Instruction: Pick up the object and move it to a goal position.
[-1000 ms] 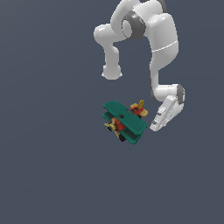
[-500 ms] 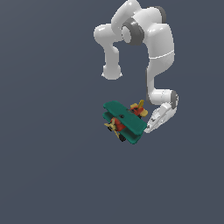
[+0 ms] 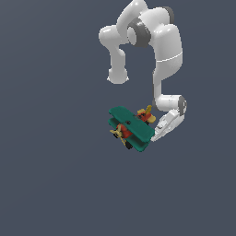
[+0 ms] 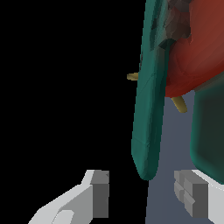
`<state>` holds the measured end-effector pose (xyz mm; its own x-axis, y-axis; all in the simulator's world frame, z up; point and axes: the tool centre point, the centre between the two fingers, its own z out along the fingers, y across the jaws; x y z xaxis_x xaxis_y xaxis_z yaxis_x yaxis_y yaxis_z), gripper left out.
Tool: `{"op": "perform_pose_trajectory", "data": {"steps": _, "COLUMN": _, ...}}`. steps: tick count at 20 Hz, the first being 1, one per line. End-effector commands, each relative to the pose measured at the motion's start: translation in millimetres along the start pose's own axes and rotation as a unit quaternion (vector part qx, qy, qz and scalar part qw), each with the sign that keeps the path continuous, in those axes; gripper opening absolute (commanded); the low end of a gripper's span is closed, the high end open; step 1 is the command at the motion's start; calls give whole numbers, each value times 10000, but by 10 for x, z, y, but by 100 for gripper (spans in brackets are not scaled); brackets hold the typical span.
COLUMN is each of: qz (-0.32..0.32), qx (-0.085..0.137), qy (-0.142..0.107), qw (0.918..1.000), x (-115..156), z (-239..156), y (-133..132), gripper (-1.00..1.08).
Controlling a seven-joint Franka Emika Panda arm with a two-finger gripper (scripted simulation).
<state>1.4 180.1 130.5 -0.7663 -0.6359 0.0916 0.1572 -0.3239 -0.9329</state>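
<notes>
The plane (image 3: 131, 128) points its nose down toward the exterior view's left. The hand (image 4: 142, 197) is wide open beside a wing tip.

A plain slate-blue surface (image 3: 50, 184) spreads on every side of the pincer (image 3: 154, 138), even in tone and reaching all four borders of the exterior view. In the wrist view, a narrow strip of the same slate-blue shows just ahead of the pincer. A flat black area (image 4: 65, 87) lies beside that strip.
</notes>
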Motion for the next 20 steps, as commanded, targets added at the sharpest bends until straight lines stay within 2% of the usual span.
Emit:
{"op": "perform_pose_trajectory", "data": {"steps": 1, "qz": -38, "qx": 7, "qy": 5, "qw": 10000, "x": 20, "z": 130, "y": 35, "gripper": 28}}
{"op": "perform_pose_trajectory", "data": {"steps": 5, "qz": -64, "qx": 10, "qy": 2, "qw": 10000, "x": 34, "z": 218, "y": 58, "gripper": 28}}
{"op": "perform_pose_trajectory", "data": {"steps": 6, "qz": -64, "qx": 10, "qy": 2, "qw": 10000, "x": 34, "z": 218, "y": 58, "gripper": -100}}
{"op": "perform_pose_trajectory", "data": {"steps": 20, "qz": -71, "qx": 6, "qy": 1, "qw": 10000, "x": 54, "z": 232, "y": 44, "gripper": -100}}
